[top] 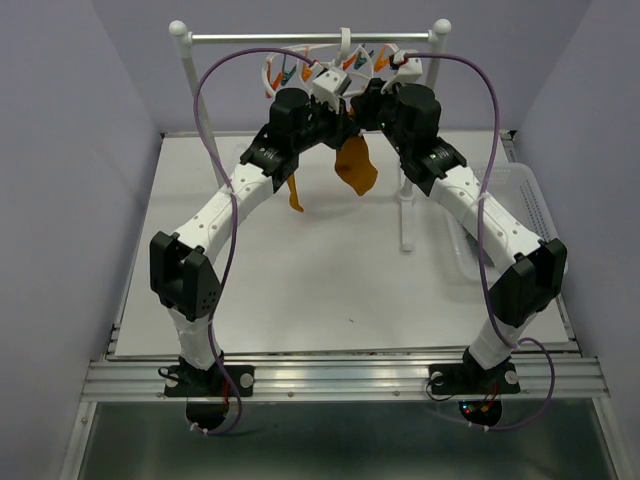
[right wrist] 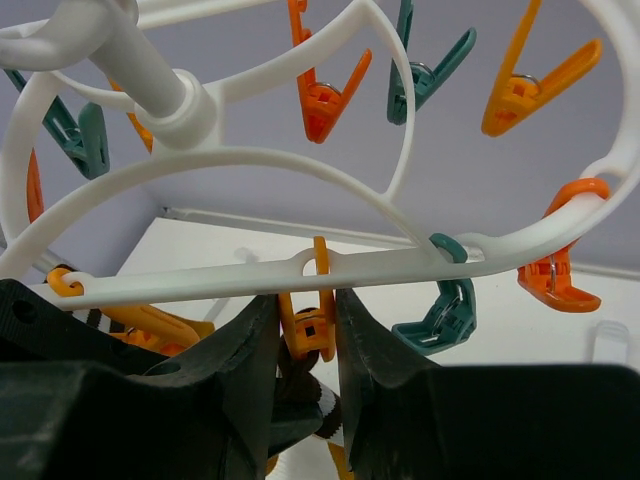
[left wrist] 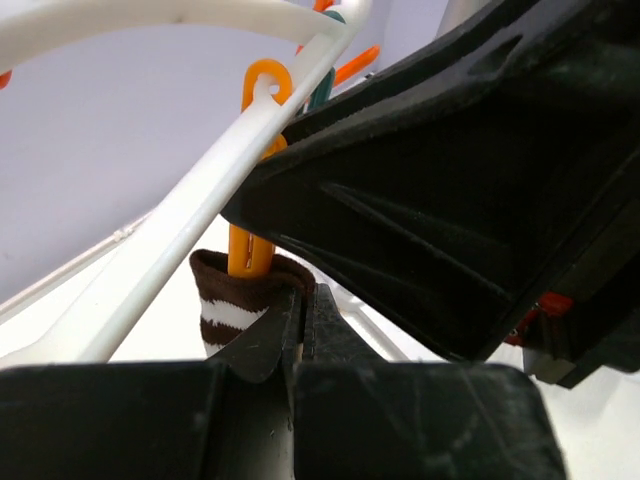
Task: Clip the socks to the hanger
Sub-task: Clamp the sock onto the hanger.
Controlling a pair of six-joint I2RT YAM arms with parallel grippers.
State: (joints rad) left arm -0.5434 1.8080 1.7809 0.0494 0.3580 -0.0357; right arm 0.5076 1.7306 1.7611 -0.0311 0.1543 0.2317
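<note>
Two large supports set the scene: the tabletop (top: 300, 290) and, at its far edge, the rail stand (top: 310, 38), from which the hanger (right wrist: 200, 283) swings free on its hook. Because the frame only hangs there, I judge that any sideways push from either arm could rock it and pull the working clip out of line.

Both arms are raised to the hanger's near rim and crowd one another closely. A small correction on one side could knock the other.

The left tool (left wrist: 303, 335) appears clenched on the dark cuff of the striped sock (left wrist: 232, 300), whose mustard body dangles below the frame, well above the tabletop. Seen from the right wrist, the right tool (right wrist: 308, 320) is clamped on the orange clip (right wrist: 318, 300), one finger on each side.

I cannot tell from any view whether the cuff sits fully between the clip's teeth. If I release the clip too early, or let go of the cuff before the bite is sure, the sock could drop. A squeeze placed off-centre could let the clip twist out of the fingers.
</note>
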